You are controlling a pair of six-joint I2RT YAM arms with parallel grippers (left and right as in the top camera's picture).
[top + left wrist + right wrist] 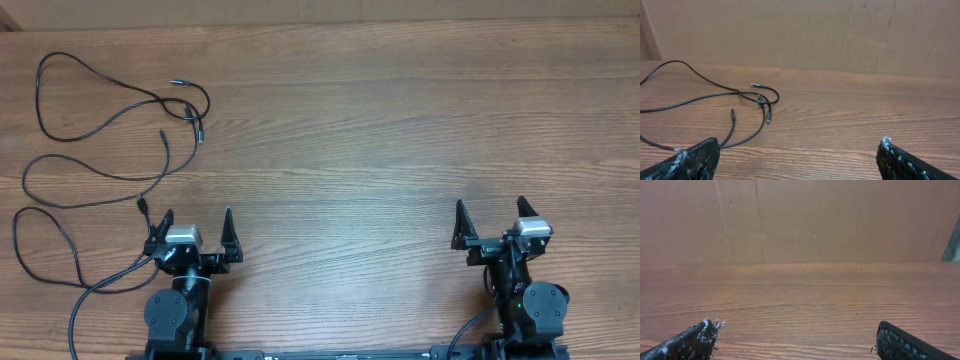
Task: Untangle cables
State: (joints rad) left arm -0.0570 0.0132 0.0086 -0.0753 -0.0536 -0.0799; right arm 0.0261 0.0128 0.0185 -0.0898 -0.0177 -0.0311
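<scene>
The cables (187, 107) sprawl in loose loops over the left side of the surface (380, 120), their tightest crossing (760, 97) lying among the plug tips (198, 133). I judge the left hand (198, 216), spread wide and holding nothing, should pinch 1 strand just beside that crossing and draw it aside slowly. The right hand (489, 212), likewise spread and holding nothing, waits well apart. The surface is brown wood grain, backed by a plain tan wall (805, 30).
</scene>
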